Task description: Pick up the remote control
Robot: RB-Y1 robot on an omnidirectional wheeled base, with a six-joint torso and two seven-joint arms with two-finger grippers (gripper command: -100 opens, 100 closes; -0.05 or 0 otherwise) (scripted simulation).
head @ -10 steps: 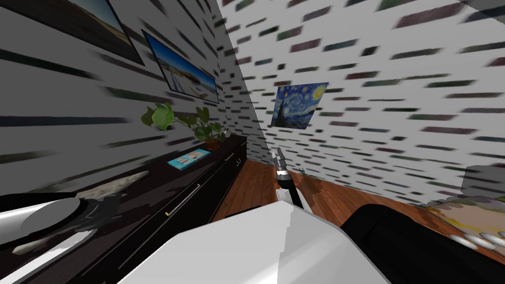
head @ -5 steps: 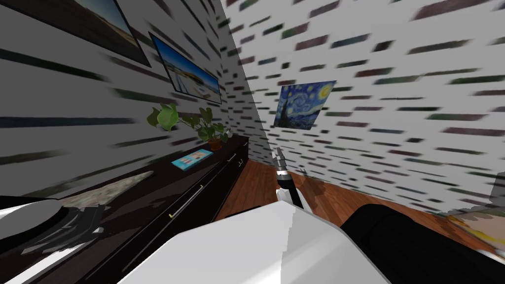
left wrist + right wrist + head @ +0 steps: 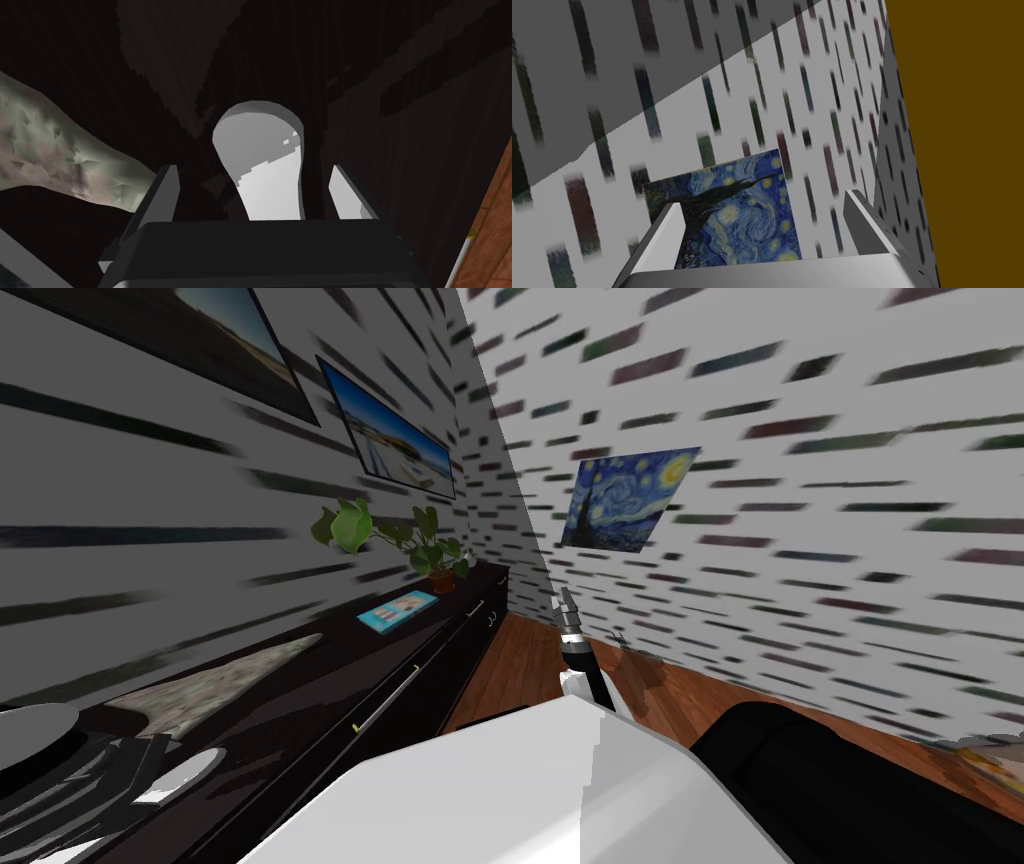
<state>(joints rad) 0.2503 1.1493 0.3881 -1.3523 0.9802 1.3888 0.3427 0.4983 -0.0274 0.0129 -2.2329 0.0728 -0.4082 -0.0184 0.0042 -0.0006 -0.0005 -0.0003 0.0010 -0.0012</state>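
Dark cabinet top: one pale remote control between left gripper's spread fingers, ungripped; right gripper spread, empty.

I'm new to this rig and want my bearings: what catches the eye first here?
The pale grey remote control lies on the dark sideboard, between the open fingers of the left gripper. Next, the blue night-sky painting on the patterned wall, and the leafy potted plant at the sideboard's far end.
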